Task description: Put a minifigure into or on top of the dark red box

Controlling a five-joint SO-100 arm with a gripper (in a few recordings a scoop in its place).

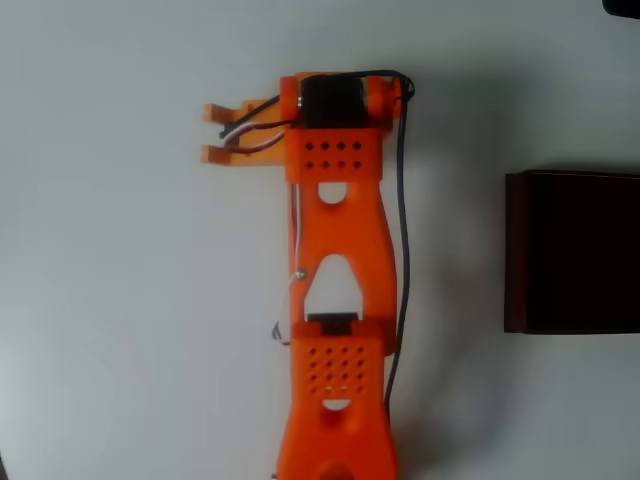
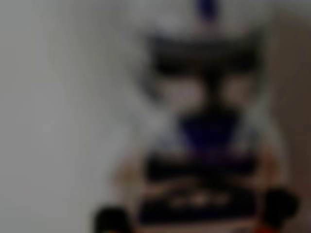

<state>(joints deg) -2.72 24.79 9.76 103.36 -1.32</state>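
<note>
Minifigure (image 2: 206,141) sits blurred, very close to the wrist camera — probably the grasp step. Gripper (image 1: 222,133) state: cannot tell. Next — carry it right in the overhead view to the dark red box (image 1: 575,252).

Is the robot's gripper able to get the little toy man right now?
Probably yes. In the wrist view the minifigure looms very close and blurry with nothing in front, though whether the gripper is already holding it cannot be told.

Pale grey-white table surface (image 1: 120,300), plain and matte, spanning the overhead view; soft shadows across the middle. Small dark object (image 1: 622,6) cut off at the top right corner, identity unclear.
</note>
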